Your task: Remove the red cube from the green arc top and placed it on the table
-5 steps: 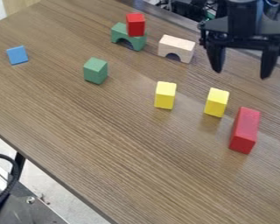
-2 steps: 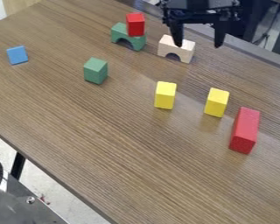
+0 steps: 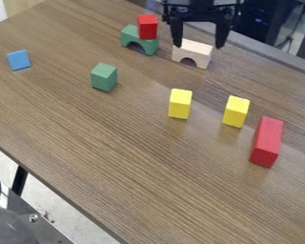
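Note:
My gripper [image 3: 198, 45] hangs at the top of the view, right of the red cube, with its two fingers spread wide around empty space. Its fingertips overlap the top of the pale arch in the view; whether they touch it I cannot tell. The red cube [image 3: 148, 26] rests on top of the green arc [image 3: 129, 36], toward its right part. Both are on the wooden table [image 3: 136, 152] near its back edge.
Just right of the green arc stands a pale arch [image 3: 194, 51]. A green block [image 3: 104, 76], a blue block [image 3: 19, 60], two yellow blocks [image 3: 180, 103] [image 3: 236, 111] and a long red block [image 3: 266, 142] are spread over the table.
From the upper right my gripper has moved left and somewhat up in the view, closer to the red cube. The blocks have stayed in place.

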Action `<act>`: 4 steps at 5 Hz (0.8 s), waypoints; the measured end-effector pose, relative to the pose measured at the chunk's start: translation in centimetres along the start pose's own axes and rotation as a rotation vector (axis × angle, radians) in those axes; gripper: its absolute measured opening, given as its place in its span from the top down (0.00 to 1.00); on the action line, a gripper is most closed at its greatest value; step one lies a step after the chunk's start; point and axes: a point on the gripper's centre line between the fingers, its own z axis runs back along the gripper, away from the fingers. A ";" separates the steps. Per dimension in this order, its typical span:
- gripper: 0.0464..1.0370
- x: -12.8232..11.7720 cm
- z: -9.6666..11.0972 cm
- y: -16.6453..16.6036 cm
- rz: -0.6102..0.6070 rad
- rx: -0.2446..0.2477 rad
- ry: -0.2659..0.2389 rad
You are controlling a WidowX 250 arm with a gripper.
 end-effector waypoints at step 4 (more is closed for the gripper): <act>0.04 2.1 -0.1 4.6 0.208 0.081 0.019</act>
